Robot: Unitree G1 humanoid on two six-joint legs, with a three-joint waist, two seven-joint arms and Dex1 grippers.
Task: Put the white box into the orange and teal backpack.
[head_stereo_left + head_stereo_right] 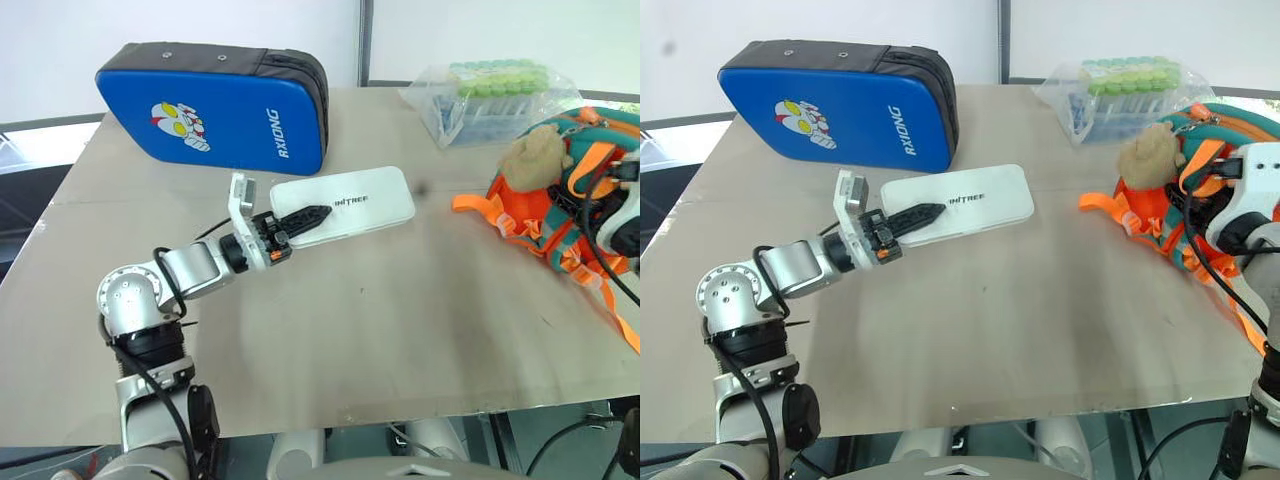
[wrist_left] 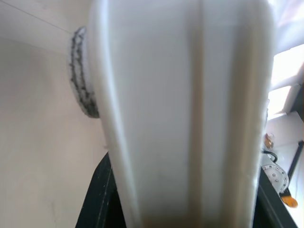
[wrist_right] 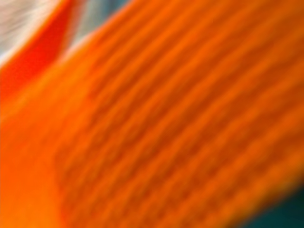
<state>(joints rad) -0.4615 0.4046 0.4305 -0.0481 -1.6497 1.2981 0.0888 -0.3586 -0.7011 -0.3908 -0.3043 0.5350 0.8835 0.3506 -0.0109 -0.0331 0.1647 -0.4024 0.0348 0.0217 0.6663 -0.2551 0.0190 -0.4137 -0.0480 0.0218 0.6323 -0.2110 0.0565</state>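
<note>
White box [image 1: 345,207] at bench [image 1: 330,340] centre, near end clamped in left tool [image 1: 300,219]. Looks stiff, light, smooth plastic: slippery, so deep grip on short end is best. Orange and teal backpack [image 1: 560,205] at 3 o'clock, soft, floppy. Right tool grip: cannot tell.

My right tool sits against the orange and teal backpack [image 1: 1200,190], its fingers hidden from me. Its wrist view is a blur of orange ribbed fabric. My left tool [image 1: 305,217] covers one end of the white box [image 1: 350,206].
</note>
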